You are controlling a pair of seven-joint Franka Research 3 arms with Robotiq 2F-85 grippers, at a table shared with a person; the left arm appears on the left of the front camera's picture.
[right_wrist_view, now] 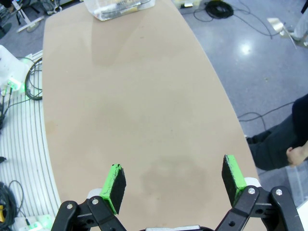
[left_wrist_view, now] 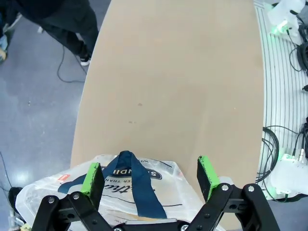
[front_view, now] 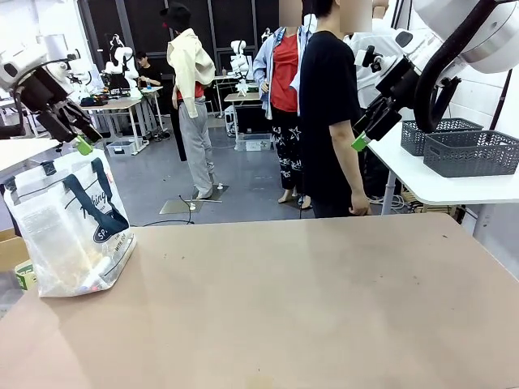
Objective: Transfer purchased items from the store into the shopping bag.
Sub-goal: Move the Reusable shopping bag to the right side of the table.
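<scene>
since the surface [front_view: 324, 308] lies bare up close, the shopping bag [front_view: 69, 235] stands at its left edge, perhaps with some items inside. both grippers, left [left_wrist_view: 150, 174] and right [right_wrist_view: 174, 180], hang spread and empty; a low left reach could snag the strap [left_wrist_view: 139, 185] and tip it.

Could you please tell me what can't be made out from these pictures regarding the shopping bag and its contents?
- Contents of the shopping bag: front view, blurred by the translucent plastic; separate items can't be told apart.
- Bag's lower part: left wrist view, cut off by the bottom edge and hidden behind the left gripper, whose fingers stand open.
- Bag in the right wrist view: cut off by the top edge, too small to read.
- Logo lettering: front view, too small and creased.
</scene>
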